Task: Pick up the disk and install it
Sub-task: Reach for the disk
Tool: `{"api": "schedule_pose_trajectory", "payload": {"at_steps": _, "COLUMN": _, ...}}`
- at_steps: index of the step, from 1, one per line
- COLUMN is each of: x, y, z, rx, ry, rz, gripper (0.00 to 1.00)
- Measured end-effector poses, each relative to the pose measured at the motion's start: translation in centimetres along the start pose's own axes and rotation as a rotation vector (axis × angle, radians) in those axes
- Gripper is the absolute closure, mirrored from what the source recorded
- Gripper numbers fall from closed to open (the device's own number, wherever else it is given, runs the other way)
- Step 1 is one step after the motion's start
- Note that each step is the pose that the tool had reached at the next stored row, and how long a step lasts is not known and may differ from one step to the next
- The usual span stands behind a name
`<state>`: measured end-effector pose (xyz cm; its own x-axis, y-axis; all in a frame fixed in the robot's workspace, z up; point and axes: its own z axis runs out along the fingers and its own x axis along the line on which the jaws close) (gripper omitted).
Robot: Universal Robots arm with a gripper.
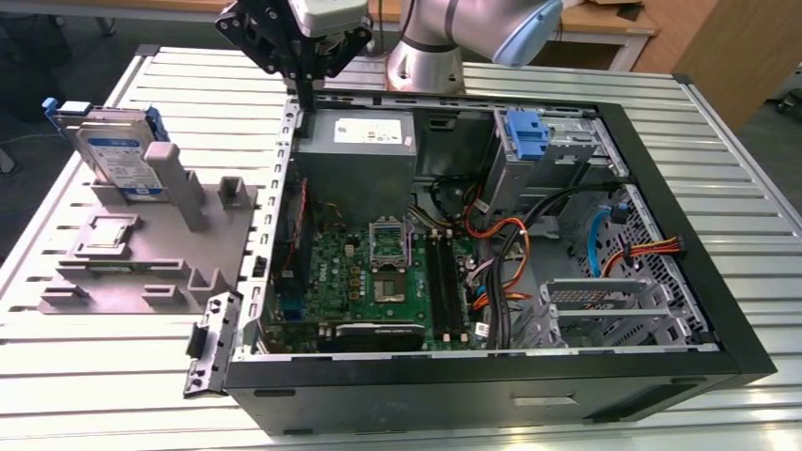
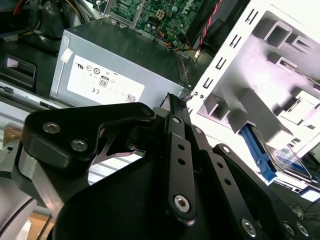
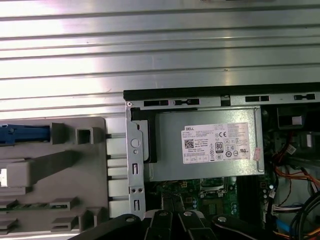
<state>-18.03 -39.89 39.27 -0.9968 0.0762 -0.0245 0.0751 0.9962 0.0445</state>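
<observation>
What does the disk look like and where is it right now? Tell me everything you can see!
The disk is a flat, silver-grey, metal-looking rectangle with a white-and-blue label and a bright blue plastic frame along its edges. It stands on edge, tilted a little, in the grey holder on the exterior view's left, outside the computer case. A grey post of the holder stands right in front of it. The pincer is apart from it, up by the case's edge.
</observation>
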Motion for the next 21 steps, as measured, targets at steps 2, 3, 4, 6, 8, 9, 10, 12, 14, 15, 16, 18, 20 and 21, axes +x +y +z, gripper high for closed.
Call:
{"api": "schedule_pose_trajectory", "payload": {"at_steps": 2, "x": 0.11, "y": -0.01, "z": 0.0, "rx": 0.0, "ry": 0.0001, "rz": 0.0, "gripper": 0.9}}
{"api": "schedule_pose_trajectory", "payload": {"at_steps": 3, "x": 0.17, "y": -0.01, "z": 0.0, "rx": 0.0, "ry": 0.0, "rz": 0.0, "gripper": 0.9}}
{"api": "schedule_pose_trajectory", "payload": {"at_steps": 4, "x": 0.22, "y": -0.02, "z": -0.01, "rx": 0.0, "ry": 0.0001, "rz": 0.0, "gripper": 0.9}}
{"api": "schedule_pose_trajectory", "payload": {"at_steps": 6, "x": 0.32, "y": -0.02, "z": -0.01, "rx": 0.0, "ry": 0.0, "rz": 0.0, "gripper": 0.9}}
{"api": "schedule_pose_trajectory", "payload": {"at_steps": 8, "x": 0.42, "y": -0.03, "z": -0.01, "rx": 0.0, "ry": 0.0001, "rz": 0.0, "gripper": 0.9}}
{"api": "schedule_pose_trajectory", "payload": {"at_steps": 9, "x": 0.48, "y": -0.04, "z": -0.01, "rx": 0.0, "ry": 0.0, "rz": 0.0, "gripper": 0.9}}
{"api": "schedule_pose_trajectory", "payload": {"at_steps": 10, "x": 0.54, "y": -0.04, "z": -0.01, "rx": 0.0, "ry": 0.0, "rz": 0.0, "gripper": 0.9}}
{"api": "schedule_pose_trajectory", "payload": {"at_steps": 12, "x": 0.63, "y": -0.04, "z": -0.02, "rx": 0.0, "ry": 0.0, "rz": 0.0, "gripper": 0.9}}
{"api": "schedule_pose_trajectory", "payload": {"at_steps": 14, "x": 0.72, "y": -0.05, "z": -0.02, "rx": 0.0, "ry": 0.0, "rz": 0.0, "gripper": 0.9}}
{"api": "schedule_pose_trajectory", "payload": {"at_steps": 15, "x": 0.76, "y": -0.06, "z": -0.02, "rx": 0.0, "ry": 0.0001, "rz": 0.0, "gripper": 0.9}}
{"api": "schedule_pose_trajectory", "payload": {"at_steps": 16, "x": 0.81, "y": -0.06, "z": -0.02, "rx": 0.0, "ry": 0.0, "rz": 0.0, "gripper": 0.9}}
{"api": "schedule_pose_trajectory", "payload": {"at_steps": 18, "x": 0.91, "y": -0.07, "z": -0.02, "rx": 0.0, "ry": 0.0, "rz": 0.0, "gripper": 0.9}}
{"api": "schedule_pose_trajectory", "payload": {"at_steps": 20, "x": 0.99, "y": -0.07, "z": -0.02, "rx": 0.0, "ry": 0.0, "rz": 0.0, "gripper": 0.9}}
{"api": "schedule_pose_trajectory", "payload": {"at_steps": 21, "x": 1.02, "y": -0.08, "z": -0.02, "rx": 0.0, "ry": 0.0001, "rz": 0.0, "gripper": 0.9}}
